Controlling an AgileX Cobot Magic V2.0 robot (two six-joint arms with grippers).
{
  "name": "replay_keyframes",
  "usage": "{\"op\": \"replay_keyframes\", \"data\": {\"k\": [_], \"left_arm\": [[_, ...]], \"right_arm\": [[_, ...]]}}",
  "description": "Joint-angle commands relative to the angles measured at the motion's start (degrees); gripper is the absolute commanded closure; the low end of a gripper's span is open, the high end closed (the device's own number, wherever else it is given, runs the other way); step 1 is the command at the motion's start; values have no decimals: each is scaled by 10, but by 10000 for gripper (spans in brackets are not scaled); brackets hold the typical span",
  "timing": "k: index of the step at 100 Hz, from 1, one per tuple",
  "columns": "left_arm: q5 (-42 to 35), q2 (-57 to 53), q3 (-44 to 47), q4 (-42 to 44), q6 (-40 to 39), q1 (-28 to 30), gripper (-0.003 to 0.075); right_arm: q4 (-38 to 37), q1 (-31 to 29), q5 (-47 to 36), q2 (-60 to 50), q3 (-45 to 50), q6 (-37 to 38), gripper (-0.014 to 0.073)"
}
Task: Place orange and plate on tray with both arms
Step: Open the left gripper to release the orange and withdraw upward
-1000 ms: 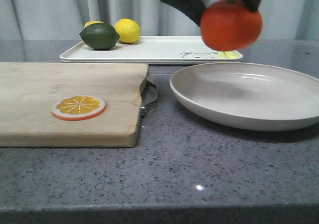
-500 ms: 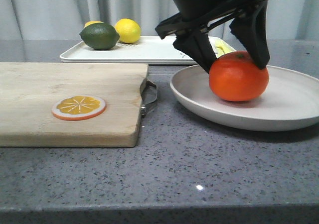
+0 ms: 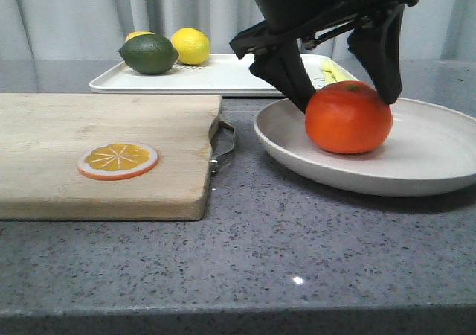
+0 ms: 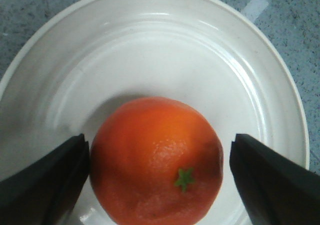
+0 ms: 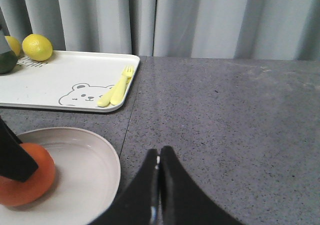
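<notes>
Front view: the glossy round orange (image 3: pixel 348 117) sits in the wide off-white plate (image 3: pixel 431 173), left gripper (image 3: pixel 343 89) straddling it.

Left wrist view: fingers (image 4: pixel 42 180) spread, one clear of the orange (image 4: pixel 157 161).

Right wrist view: right gripper (image 5: pixel 159 185) pressed closed, empty; the white bear-face tray (image 5: pixel 60 82) lies beyond the plate (image 5: pixel 90 177).

Soft even light, mild blur

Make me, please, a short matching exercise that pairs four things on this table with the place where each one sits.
Things:
1. orange
2. orange slice
3. lemon
4. plate

Places:
A. on the wooden cutting board
B. on the grey counter
C. on the tray
D. in the plate, between the open left pincer's fingers

Pairs: 1-D, 2-A, 3-C, 4-B
</notes>
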Motion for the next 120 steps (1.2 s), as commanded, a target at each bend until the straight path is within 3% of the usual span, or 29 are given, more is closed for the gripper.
{"op": "replay_keyframes", "data": {"k": [1,39,49,68,90,120], "left_arm": [[-19,-32,-21,-16,3,-4,162],[34,-42,-77,-3,3,3,190],[54,-53,-77,28,-1,6,279],[48,-96,-65,55,-2,11,542],[10,-182,0,100,-2,18,729],[-65,-314,150,100,-2,60,739]], "right_arm": [[-5,0,-31,10,-18,0,658],[-5,0,-31,10,-18,0,658],[-5,0,-31,10,-18,0,658],[-5,0,-36,10,-18,0,658],[-5,0,-52,10,-19,0,658],[-5,0,-54,10,-20,0,658]]}}
